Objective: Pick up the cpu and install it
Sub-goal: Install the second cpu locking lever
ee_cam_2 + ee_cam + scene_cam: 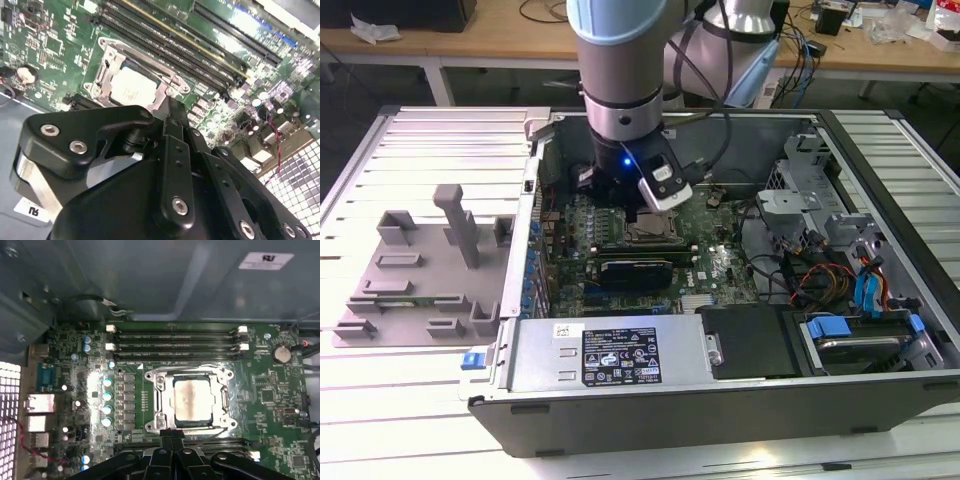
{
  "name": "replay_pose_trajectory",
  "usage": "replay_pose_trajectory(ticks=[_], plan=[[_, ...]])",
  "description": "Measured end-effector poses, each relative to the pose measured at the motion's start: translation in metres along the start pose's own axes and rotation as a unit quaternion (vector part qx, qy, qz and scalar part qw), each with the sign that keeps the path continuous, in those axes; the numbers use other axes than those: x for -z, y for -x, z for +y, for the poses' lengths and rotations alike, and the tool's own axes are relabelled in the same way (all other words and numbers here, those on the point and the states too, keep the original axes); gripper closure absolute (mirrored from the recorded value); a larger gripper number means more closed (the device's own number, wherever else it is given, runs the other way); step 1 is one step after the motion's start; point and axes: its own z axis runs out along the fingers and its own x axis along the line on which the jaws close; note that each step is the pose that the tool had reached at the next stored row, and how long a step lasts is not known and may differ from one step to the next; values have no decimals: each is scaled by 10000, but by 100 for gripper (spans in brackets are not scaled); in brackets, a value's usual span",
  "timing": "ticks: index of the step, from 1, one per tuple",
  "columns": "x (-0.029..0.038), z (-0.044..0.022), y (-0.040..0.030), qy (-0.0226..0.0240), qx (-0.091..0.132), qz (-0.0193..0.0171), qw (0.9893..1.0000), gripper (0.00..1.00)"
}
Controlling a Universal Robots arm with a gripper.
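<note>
Now poised directly above cpu (192,398) seated in socket frame (159,402) on motherboard (270,405); gripper (172,436) fingers seemingly closed together, holding nothing.

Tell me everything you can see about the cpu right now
The cpu is a flat square chip with a shiny silver-grey metal top, lying level inside the metal socket frame on the green motherboard, beside the long memory slots. The frame surrounds its edges. In both wrist views the gripper sits close by without touching it, and nothing covers the chip's top.
</note>
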Motion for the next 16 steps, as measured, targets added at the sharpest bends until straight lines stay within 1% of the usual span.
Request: replay_pose_trajectory(ticks=[1, 2, 3, 7, 9, 11, 12, 14, 16], plan=[[4, -35, 11, 0, 0, 4, 10000, 89], [7, -52, 19, 0, 0, 6, 10000, 89], [8, -63, 26, 0, 0, 9, 10000, 89], [5, -98, 123, 0, -5, 38, 10000, 89], [0, -113, 139, -1, -7, 43, 10000, 89], [-30, -119, 137, -1, -7, 43, 10000, 89], [-68, -125, 132, -2, -6, 43, 10000, 89], [-126, -135, 107, -1, -6, 43, 10000, 89], [-169, -143, 76, -1, -7, 43, 10000, 89]])
